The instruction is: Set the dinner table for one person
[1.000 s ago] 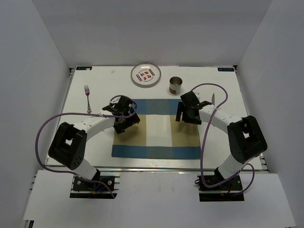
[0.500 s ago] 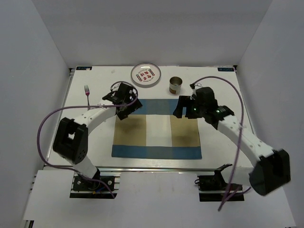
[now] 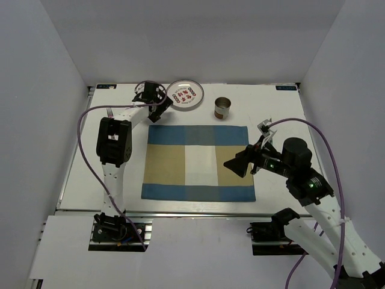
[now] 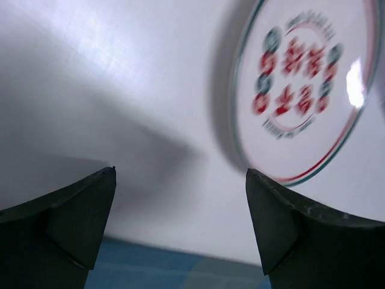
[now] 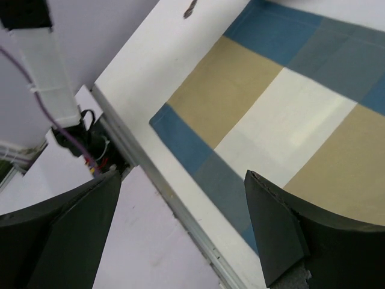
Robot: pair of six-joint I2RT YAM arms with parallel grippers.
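Plate (image 3: 184, 94): upper centre of dinner table (image 3: 283, 120), which fills mid-frame; you shove it away if left gripper (image 4: 180, 173), jaws apart, comes in low
Right gripper (image 5: 182, 174): right of centre, jaws apart, empty; dip and you rumple placemat (image 3: 198, 162)

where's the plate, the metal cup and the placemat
plate (image 3: 184, 95): top view, on its printed centre
metal cup (image 3: 222, 112): top view, on its near wall
placemat (image 3: 198, 164): top view, on its pale middle square

placemat (image 3: 198, 163): matt cloth | plate (image 3: 184, 95): glossy | cup (image 3: 222, 108): metal | dinner table (image 3: 283, 108): smooth
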